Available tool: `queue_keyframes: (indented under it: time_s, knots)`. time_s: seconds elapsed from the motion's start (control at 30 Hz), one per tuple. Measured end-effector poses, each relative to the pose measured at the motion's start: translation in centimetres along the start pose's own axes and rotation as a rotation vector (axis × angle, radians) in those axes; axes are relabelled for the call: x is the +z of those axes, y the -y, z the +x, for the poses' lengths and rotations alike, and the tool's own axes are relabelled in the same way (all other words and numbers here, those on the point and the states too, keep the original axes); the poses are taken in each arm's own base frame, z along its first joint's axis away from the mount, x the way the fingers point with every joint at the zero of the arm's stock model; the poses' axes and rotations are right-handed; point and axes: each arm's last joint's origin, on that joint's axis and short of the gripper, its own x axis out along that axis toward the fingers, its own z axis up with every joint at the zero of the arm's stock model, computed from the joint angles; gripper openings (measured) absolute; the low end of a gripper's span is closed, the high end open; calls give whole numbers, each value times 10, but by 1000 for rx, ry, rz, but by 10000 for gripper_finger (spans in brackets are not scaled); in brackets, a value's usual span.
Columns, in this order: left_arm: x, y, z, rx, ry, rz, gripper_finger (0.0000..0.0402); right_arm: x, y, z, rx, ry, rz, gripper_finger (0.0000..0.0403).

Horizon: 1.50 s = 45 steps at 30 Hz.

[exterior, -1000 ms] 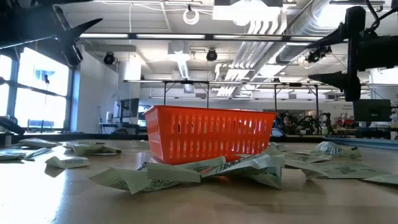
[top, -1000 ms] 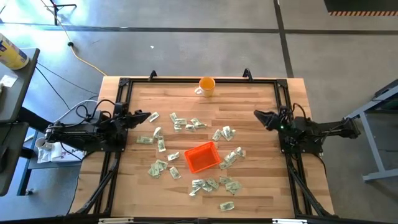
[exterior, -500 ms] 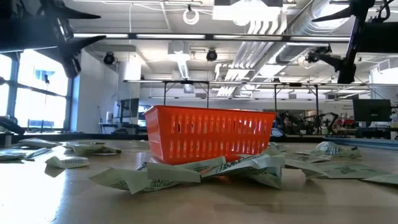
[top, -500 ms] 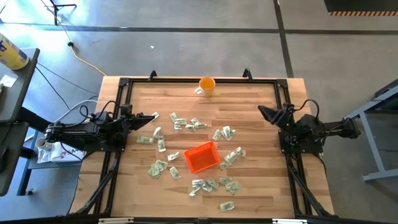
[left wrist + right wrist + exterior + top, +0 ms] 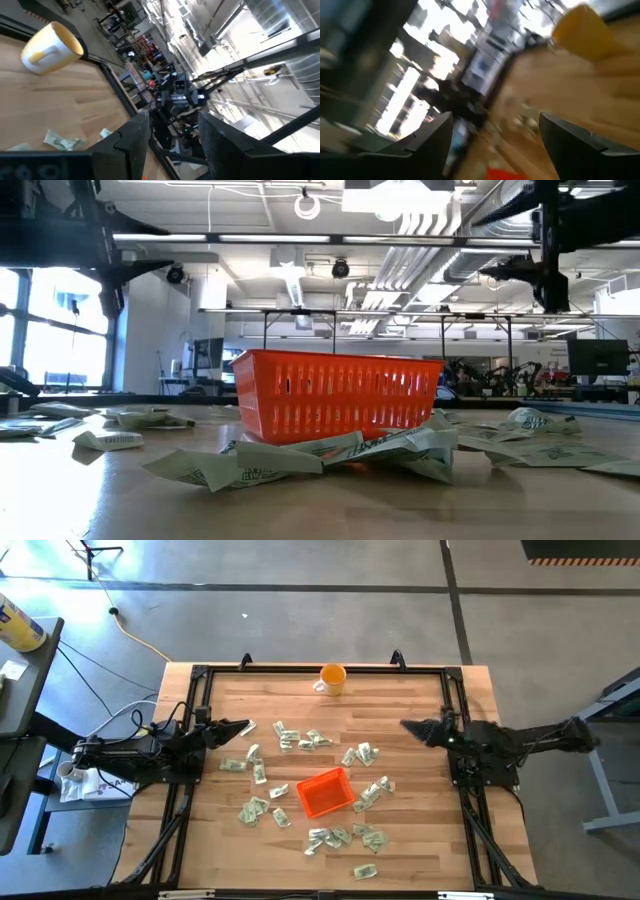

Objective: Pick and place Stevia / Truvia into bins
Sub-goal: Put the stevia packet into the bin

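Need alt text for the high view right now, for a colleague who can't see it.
A small square orange-red plastic tray sits on the wooden table among scattered pale green paper sachets. The left gripper and right gripper, both open and empty, hover at opposite sides; a round orange mug stands at the far edge.
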Motion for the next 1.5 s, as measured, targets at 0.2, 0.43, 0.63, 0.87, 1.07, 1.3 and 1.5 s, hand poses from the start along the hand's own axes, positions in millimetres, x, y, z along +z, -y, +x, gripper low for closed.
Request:
queue_keyframes:
  time_s: [0.2, 0.43, 0.63, 0.87, 1.07, 1.3, 1.5]
  knots:
    - [-1, -1, 0, 8, -5, 3, 205, -16, -1, 14, -533, -503, -180, 267]
    - [-2, -3, 0, 30, -21, 11, 205, -46, 6, 42, -615, -818, -269, 269]
    - [-5, -8, 0, 77, -52, -25, 205, -74, 14, 57, -584, -963, -386, 269]
    - [-6, -8, -1, 85, -59, -25, 205, -93, 28, 69, -644, -949, -507, 268]
    - [-6, -9, -1, 93, -65, -22, 205, -107, 37, 82, -626, -957, -538, 268]
    - [-8, -11, -1, 113, -81, -13, 205, -110, 45, 82, -707, -953, -545, 203]
    - [-8, -11, -1, 113, -82, -11, 205, -102, 44, 79, -736, -906, -544, 46]
